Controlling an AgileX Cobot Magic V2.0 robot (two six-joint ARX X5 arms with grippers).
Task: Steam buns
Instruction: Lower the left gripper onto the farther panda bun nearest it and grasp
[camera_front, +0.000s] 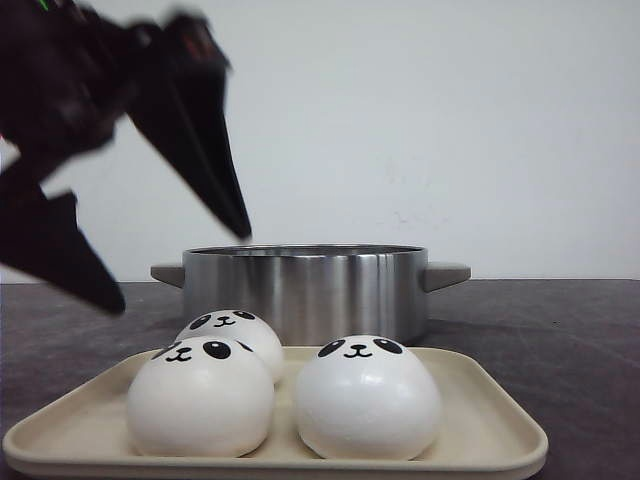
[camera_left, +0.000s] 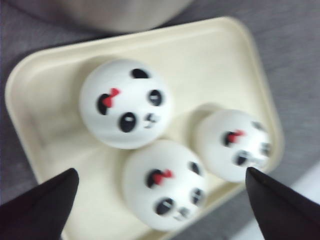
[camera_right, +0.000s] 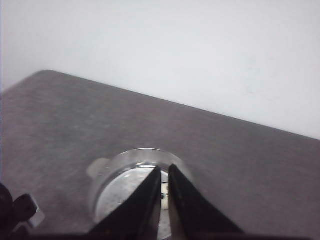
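Observation:
Three white panda-face buns sit on a cream tray (camera_front: 490, 425): one at front left (camera_front: 202, 398), one at front right (camera_front: 368, 398), one behind (camera_front: 232, 328). From the left wrist view each bun (camera_left: 125, 102) (camera_left: 162, 185) (camera_left: 232, 142) also carries a small red bow. My left gripper (camera_front: 180, 268) hangs open above the tray's left side, holding nothing, its fingertips (camera_left: 67, 182) spread wide either side of the nearest bun. My right gripper (camera_right: 165, 172) is shut, high over the steel pot (camera_right: 117, 187). A white sliver with a dark mark (camera_right: 163, 196) shows inside the pot through the finger gap.
The steel pot (camera_front: 310, 285) with two side handles stands just behind the tray on the dark grey table (camera_front: 560, 330). A white wall closes the back. The tray (camera_left: 215, 60) lies near the table's front edge.

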